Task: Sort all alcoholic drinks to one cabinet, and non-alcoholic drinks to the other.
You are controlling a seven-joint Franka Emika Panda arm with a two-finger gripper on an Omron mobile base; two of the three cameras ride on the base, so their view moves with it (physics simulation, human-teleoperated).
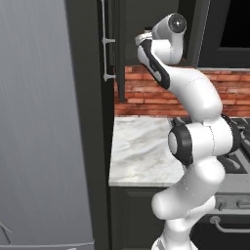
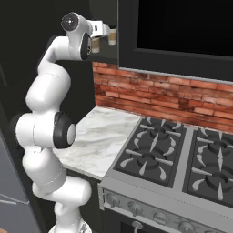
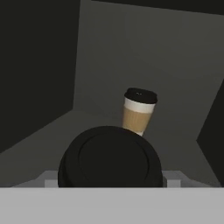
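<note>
Item: gripper (image 2: 105, 32), white housing, raised to the open upper cabinet (image 3: 52, 65); jaws stood wide around a coffee cup (image 3: 109, 156), pinching it at the sides. That cup showed a round, flat-domed dark lid, matte, close under the hand camera. A second coffee cup (image 3: 138, 111), tan paper with pale band and dark lid, stood further back on the grey cabinet floor, apart from the first. Cabinet interior: smooth dark panels. Below: marbled white counter (image 1: 139, 151), red brick backsplash (image 2: 150, 93), black cast-iron stove grates (image 2: 182, 157), brushed grey refrigerator (image 1: 34, 122).
</note>
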